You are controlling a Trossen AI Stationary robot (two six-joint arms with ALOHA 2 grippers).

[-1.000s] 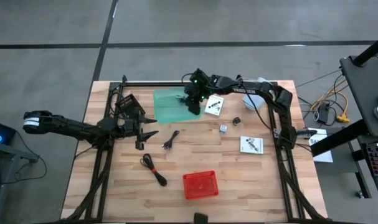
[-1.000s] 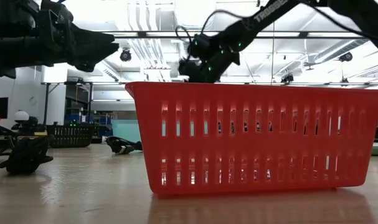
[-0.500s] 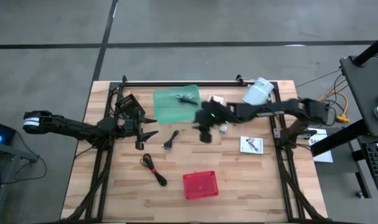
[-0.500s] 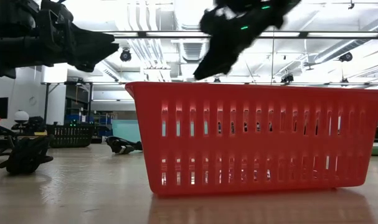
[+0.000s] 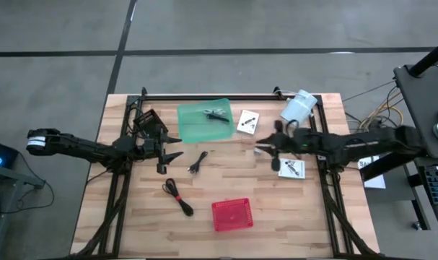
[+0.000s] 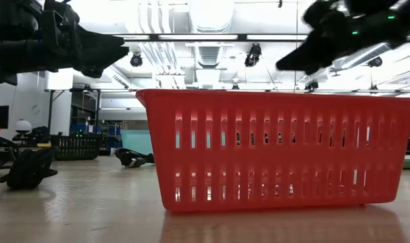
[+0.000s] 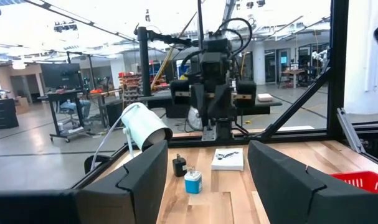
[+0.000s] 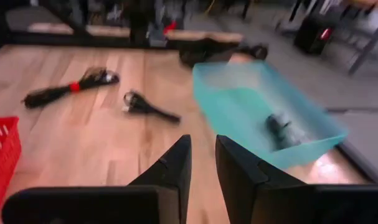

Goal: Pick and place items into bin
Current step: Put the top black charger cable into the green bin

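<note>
The teal bin (image 5: pixel 204 121) stands at the far middle of the table with small dark parts (image 8: pixel 279 127) in it. Two black coiled cables (image 5: pixel 198 162) (image 5: pixel 177 196) lie on the table's left half. One white card (image 5: pixel 247 121) lies beside the bin, and another (image 5: pixel 291 168) lies to the right. A small silver part (image 7: pixel 193 180) and a black part (image 7: pixel 179 166) stand on the wood. My right gripper (image 5: pixel 264 150) hovers right of centre, empty, its fingers a narrow gap apart (image 8: pixel 203 155). My left gripper (image 5: pixel 172 149) waits at the left, open and empty.
A red slotted basket (image 5: pixel 231 214) stands near the front edge and fills the low view (image 6: pixel 279 148). A large white cylinder (image 5: pixel 298 107) lies at the far right. Black frame rails run along both sides of the table.
My right gripper has left the teal bin. It first went toward the near edge, then swung toward the table's right edge, and its arm now lies stretched across from the right. It carries nothing.
</note>
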